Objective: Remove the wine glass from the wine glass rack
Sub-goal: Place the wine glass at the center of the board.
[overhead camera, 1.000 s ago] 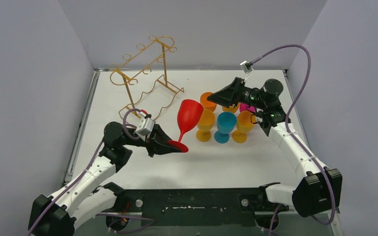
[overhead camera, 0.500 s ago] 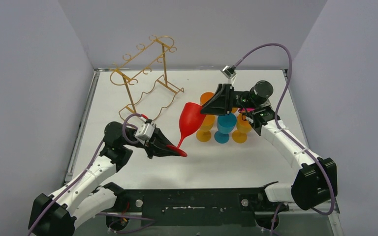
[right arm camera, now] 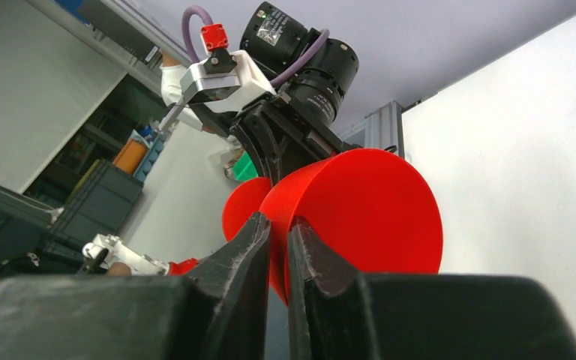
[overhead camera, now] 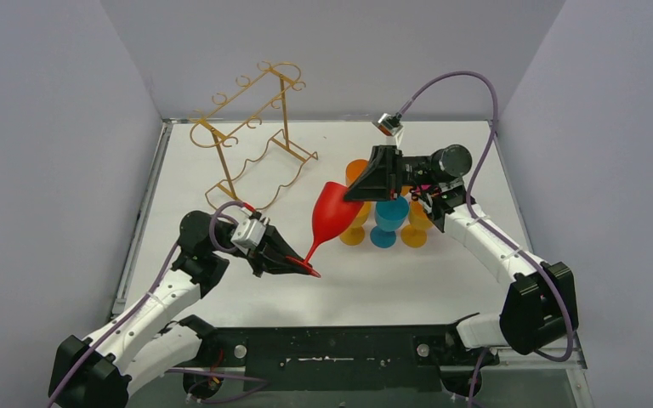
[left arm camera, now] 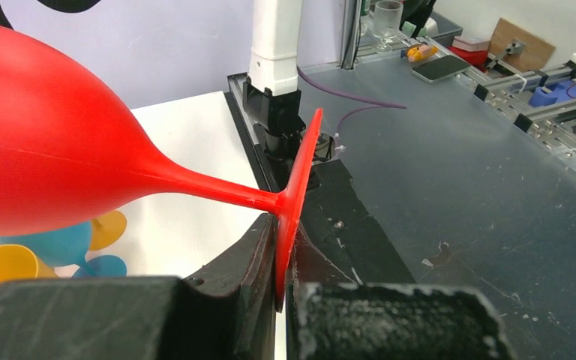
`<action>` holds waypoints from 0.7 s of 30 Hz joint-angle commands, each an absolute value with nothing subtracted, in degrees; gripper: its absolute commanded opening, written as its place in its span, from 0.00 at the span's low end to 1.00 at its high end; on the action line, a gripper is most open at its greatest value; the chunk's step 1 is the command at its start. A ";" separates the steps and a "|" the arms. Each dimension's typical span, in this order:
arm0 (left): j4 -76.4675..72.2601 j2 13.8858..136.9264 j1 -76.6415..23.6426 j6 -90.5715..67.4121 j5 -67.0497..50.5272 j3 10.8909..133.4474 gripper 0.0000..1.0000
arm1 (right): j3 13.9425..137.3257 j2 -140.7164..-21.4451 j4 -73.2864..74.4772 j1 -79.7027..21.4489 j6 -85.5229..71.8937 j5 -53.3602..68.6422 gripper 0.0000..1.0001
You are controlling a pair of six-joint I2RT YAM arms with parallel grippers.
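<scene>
Right tool [overhead camera: 350, 193] has just swung in and now pinches the wine glass [overhead camera: 330, 212] by its rim, with the left tool [overhead camera: 299, 265] still clamped on the foot. The glass hangs tilted between both tools, well apart from the wine glass rack [overhead camera: 287, 119] behind the left one. Looks like a handover to me.

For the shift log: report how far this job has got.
Done: the red wine glass is off the gold wire rack and is held tilted above the table. In hand: the left gripper clamps its foot, and the right gripper pinches the bowl's rim. Left: probably stand it on the table, perhaps near the teal glass, then let go.
</scene>
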State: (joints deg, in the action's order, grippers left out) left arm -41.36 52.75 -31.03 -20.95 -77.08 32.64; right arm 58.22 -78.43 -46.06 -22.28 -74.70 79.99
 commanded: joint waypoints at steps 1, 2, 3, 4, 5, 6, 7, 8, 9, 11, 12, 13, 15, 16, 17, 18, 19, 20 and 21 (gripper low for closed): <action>-39.82 52.32 -30.94 -18.80 -76.39 34.95 0.00 | 58.28 -78.22 -59.85 -23.03 -83.04 81.30 0.02; -39.60 52.49 -30.94 -18.69 -76.28 35.04 0.00 | 57.96 -78.29 -61.11 -23.03 -84.05 81.30 0.00; -39.45 52.71 -30.94 -18.64 -76.15 35.02 0.00 | 57.80 -78.31 -62.04 -23.08 -84.77 81.30 0.00; -39.31 52.87 -30.94 -18.56 -76.00 35.17 0.00 | 57.61 -78.26 -62.63 -23.19 -85.29 81.30 0.00; -39.17 53.06 -30.94 -18.55 -75.74 35.28 0.00 | 57.44 -78.18 -62.86 -23.25 -85.49 81.23 0.00; -38.88 53.05 -30.94 -18.52 -75.49 35.29 0.00 | 57.26 -78.10 -62.84 -23.25 -85.51 81.15 0.00; -38.84 53.02 -30.94 -18.51 -75.16 35.39 0.00 | 57.11 -78.03 -62.81 -23.29 -85.44 81.01 0.00; -38.54 53.00 -30.94 -18.55 -74.62 35.48 0.01 | 56.98 -77.92 -62.78 -23.29 -85.24 80.91 0.00; -37.82 52.88 -30.94 -18.42 -74.28 35.60 0.06 | 56.81 -77.88 -62.68 -23.29 -84.99 80.87 0.00; -35.40 52.88 -30.86 -18.45 -72.92 36.22 0.29 | 56.54 -77.72 -62.24 -23.25 -84.28 80.86 0.00; -33.63 52.84 -30.85 -18.21 -72.35 36.66 0.33 | 56.45 -77.48 -61.69 -23.19 -83.52 80.79 0.00; -31.81 52.95 -30.85 -18.00 -72.07 36.92 0.37 | 56.36 -77.20 -60.10 -23.20 -82.43 80.63 0.00; -30.03 52.93 -30.64 -17.93 -71.81 37.22 0.48 | 56.51 -76.29 -54.33 -23.17 -77.04 79.86 0.00; -29.47 52.85 -30.53 -17.93 -71.51 37.34 0.52 | 56.78 -75.79 -49.99 -23.16 -73.83 79.43 0.00; -28.46 52.65 -30.38 -17.63 -71.23 37.40 0.56 | 57.27 -75.24 -44.40 -23.25 -69.40 78.79 0.00; -26.97 52.41 -30.14 -17.20 -70.75 37.60 0.59 | 57.94 -74.59 -38.45 -23.23 -64.46 77.95 0.00; -24.81 52.00 -29.82 -15.64 -69.80 37.86 0.62 | 58.98 -73.99 -30.80 -23.27 -58.88 76.78 0.00; -21.82 51.57 -29.39 -14.12 -68.50 38.09 0.68 | 60.17 -73.36 -23.24 -23.29 -52.58 75.27 0.00; -18.87 51.01 -28.90 -12.78 -66.75 38.40 0.77 | 61.33 -72.62 -16.15 -23.46 -46.83 73.18 0.00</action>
State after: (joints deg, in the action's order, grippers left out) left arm -28.29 53.04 -30.26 -17.61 -71.53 34.59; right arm 56.73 -76.51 -41.45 -22.94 -70.35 78.98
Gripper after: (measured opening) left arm 0.658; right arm 0.080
